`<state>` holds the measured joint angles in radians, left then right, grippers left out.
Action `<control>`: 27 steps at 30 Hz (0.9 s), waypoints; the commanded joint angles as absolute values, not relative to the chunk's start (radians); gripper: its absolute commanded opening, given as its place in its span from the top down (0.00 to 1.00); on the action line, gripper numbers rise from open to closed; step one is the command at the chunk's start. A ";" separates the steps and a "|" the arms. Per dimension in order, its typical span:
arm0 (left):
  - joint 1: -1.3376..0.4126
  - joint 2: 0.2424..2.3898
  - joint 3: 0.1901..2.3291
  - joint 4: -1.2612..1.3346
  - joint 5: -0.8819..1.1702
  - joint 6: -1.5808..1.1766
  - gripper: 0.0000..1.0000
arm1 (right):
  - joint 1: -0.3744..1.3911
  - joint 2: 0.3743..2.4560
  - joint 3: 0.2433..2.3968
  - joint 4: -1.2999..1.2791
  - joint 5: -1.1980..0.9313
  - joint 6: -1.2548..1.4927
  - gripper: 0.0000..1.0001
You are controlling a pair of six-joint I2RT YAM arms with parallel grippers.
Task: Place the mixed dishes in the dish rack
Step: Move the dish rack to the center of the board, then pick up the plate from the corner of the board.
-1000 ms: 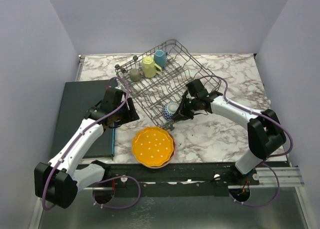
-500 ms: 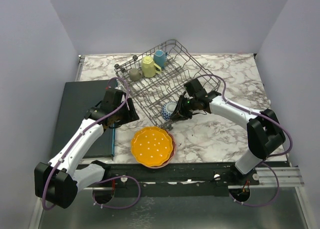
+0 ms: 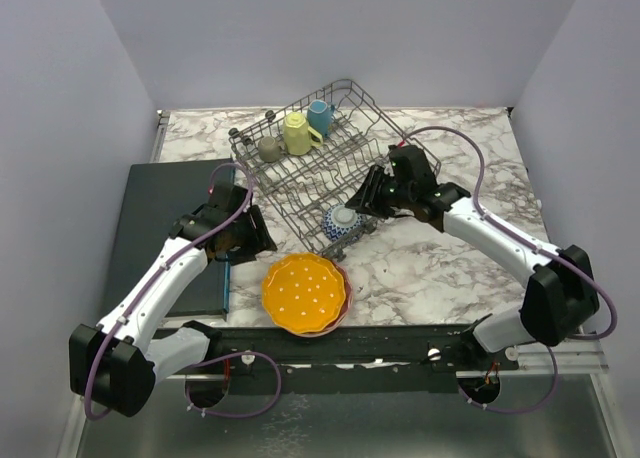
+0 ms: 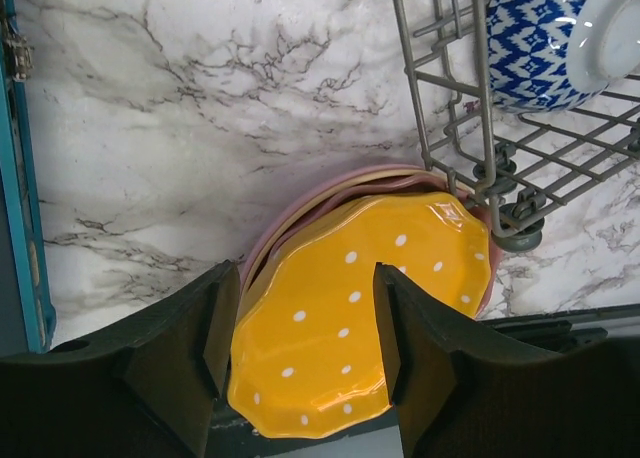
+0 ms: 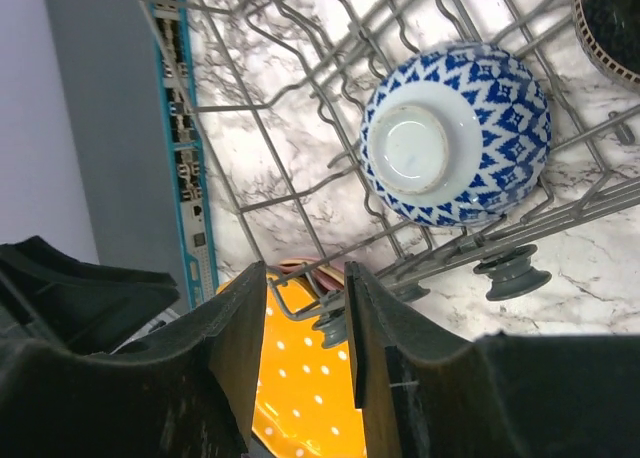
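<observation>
**Grey metal wire dish rack (image 3: 305,178) only part loaded**

Black fingers of the right gripper (image 5: 305,278) stand a little apart and grip nothing. Beyond the gap show a rack wire, a grey rack foot, a pink plate edge and a strip of orange. The left gripper (image 4: 305,278) is spread wider, also empty, and hangs over the orange scalloped plate (image 4: 340,323) with white dots without touching it.

That plate lies on top of the pink and peach plates (image 4: 300,206), stacked on the marble table (image 3: 430,268) outside the rack, just beside its near corner foot.

Inside the rack, the blue-and-white patterned bowl (image 5: 455,133) sits upside down in the near corner, foot ring up. It is above and to the right of the right jaws in the wrist view, and clear of them. At the far end stand a yellow mug (image 3: 297,135), a blue mug (image 3: 320,116) and an olive mug (image 3: 270,149), close together.

A dark ridged rim (image 5: 610,23) is cut off by the top right corner of the right wrist view, so what it belongs to cannot be told. The lower plates show only as thin edges. The left arm lies along a dark flat mat (image 3: 160,218).
</observation>
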<state>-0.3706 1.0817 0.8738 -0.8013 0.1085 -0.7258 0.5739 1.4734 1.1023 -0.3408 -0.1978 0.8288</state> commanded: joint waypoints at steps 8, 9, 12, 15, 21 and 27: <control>-0.375 1.039 0.796 -0.911 0.158 -0.875 0.39 | 0.571 1.347 1.019 -0.317 -0.155 0.785 0.54; -0.376 1.033 0.786 -0.913 0.163 -0.882 0.38 | 0.571 1.338 1.015 -0.318 -0.154 0.782 0.53; -0.376 1.013 0.751 -0.914 0.184 -0.901 0.38 | 0.571 1.308 0.991 -0.319 -0.151 0.779 0.53; -0.376 0.993 0.713 -0.912 0.215 -0.915 0.38 | 0.572 1.284 0.964 -0.312 -0.153 0.778 0.52; -0.380 0.944 0.657 -0.902 0.270 -0.941 0.38 | 0.571 1.264 0.918 -0.286 -0.169 0.784 0.52; -0.382 0.931 0.627 -0.890 0.303 -0.959 0.38 | 0.572 1.256 0.903 -0.272 -0.179 0.785 0.52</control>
